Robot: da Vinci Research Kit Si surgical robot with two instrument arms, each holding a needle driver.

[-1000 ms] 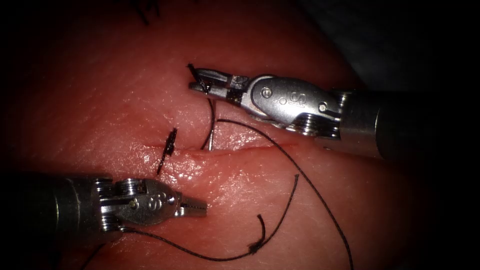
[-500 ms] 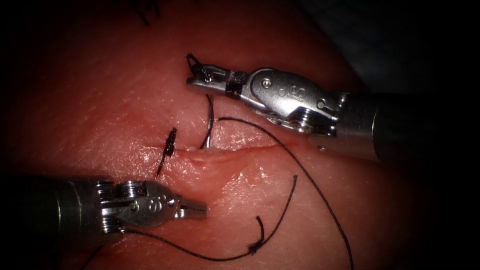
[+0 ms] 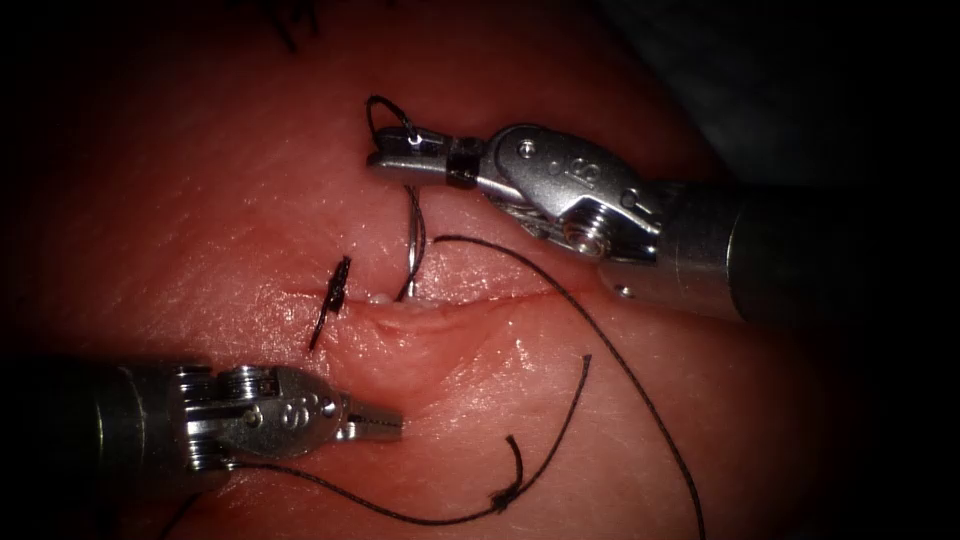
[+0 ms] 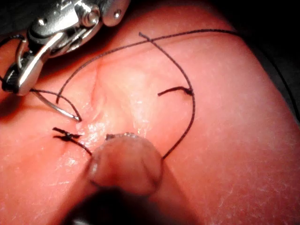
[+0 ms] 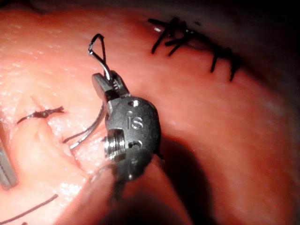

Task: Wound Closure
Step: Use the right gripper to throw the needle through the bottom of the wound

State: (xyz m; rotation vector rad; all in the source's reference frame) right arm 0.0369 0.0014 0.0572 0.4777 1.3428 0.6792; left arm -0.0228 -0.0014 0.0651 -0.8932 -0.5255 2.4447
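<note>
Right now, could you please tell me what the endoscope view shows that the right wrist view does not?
Endoscope view: the left tool, fingers shut on nothing, and a knot in the loose thread. Right wrist view: a row of finished stitches, seen whole. Both: the right tool holding the needle near its thread end, its tip in the tissue at the cut.

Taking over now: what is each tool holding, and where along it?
Right tool grips the needle near its thread end; its tip is in the tissue. Left tool holds nothing.
</note>
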